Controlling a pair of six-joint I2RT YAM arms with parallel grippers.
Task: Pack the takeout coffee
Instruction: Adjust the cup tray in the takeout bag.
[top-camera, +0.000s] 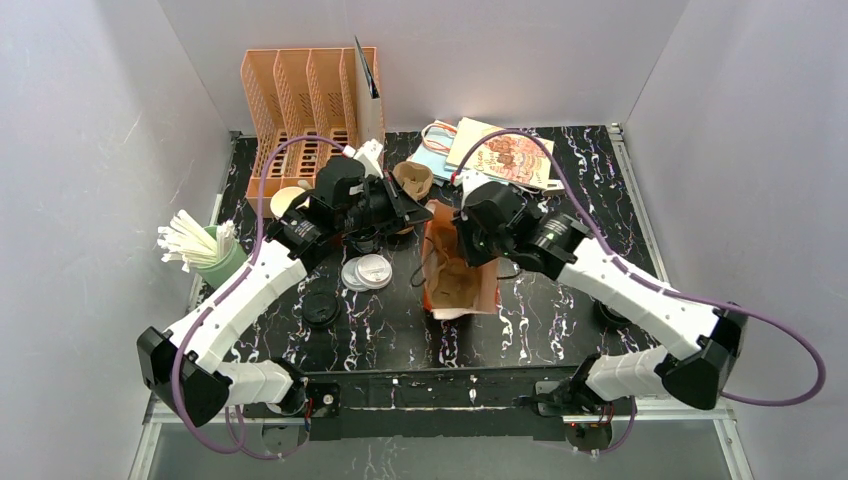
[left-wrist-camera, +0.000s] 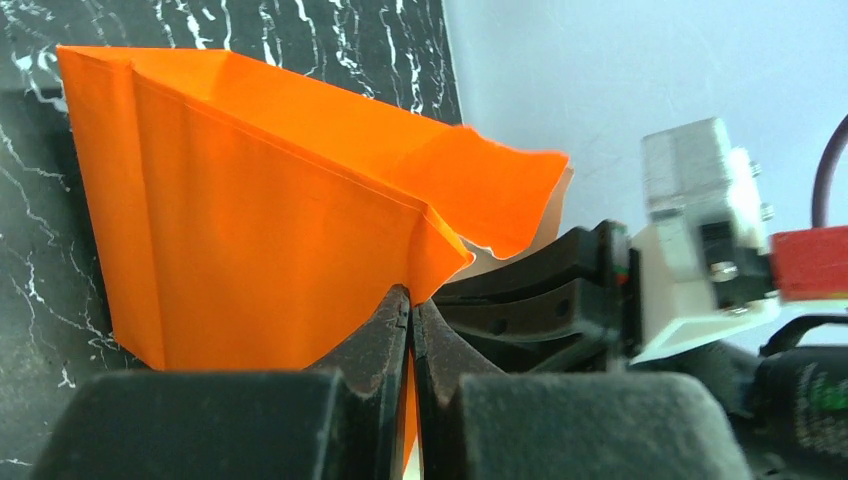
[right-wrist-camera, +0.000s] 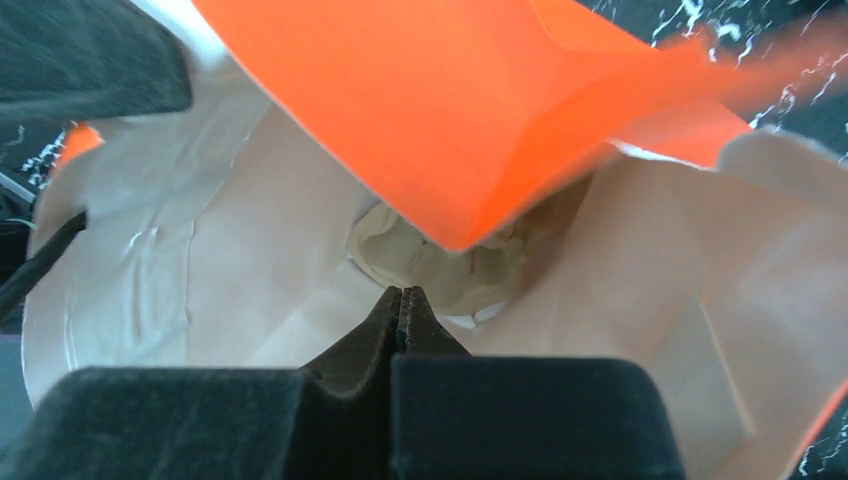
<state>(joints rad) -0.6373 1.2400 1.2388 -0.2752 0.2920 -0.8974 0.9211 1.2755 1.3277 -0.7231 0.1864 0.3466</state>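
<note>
Here, orange bag (right-wrist-camera: 450, 120) around right hand (right-wrist-camera: 402, 293).

Matt, creased paper bag (left-wrist-camera: 250, 220) — kraft-lined inside

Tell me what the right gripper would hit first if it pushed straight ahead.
Probably the crumpled tan rounded object deep inside the orange paper bag, directly ahead of the shut right gripper. Depth is unclear, so the bag's lining might come first.
</note>
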